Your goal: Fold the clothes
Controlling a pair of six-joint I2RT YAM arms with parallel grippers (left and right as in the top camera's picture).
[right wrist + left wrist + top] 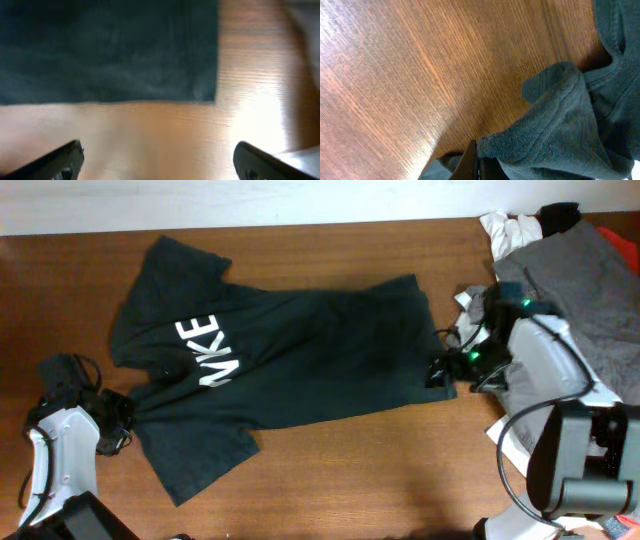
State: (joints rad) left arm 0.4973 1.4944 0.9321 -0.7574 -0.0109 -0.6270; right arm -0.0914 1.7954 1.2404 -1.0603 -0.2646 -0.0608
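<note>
Spread print-up on the table (330,470), between the two grippers: the dark T-shirt (300,350). Pinched shut on a bunched edge of its cloth, the left gripper (477,161), probably to drag that side over for a fold. Wide apart and holding nothing, the right gripper (157,155), hem corner just ahead, seemingly lined up for a grab. Behind it, a pile of other garments (580,280), presumably waiting.

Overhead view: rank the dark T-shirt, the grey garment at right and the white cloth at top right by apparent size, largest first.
1. dark T-shirt, by far the largest.
2. grey garment, partly cut off by the frame edge.
3. white cloth, smallest.
</note>
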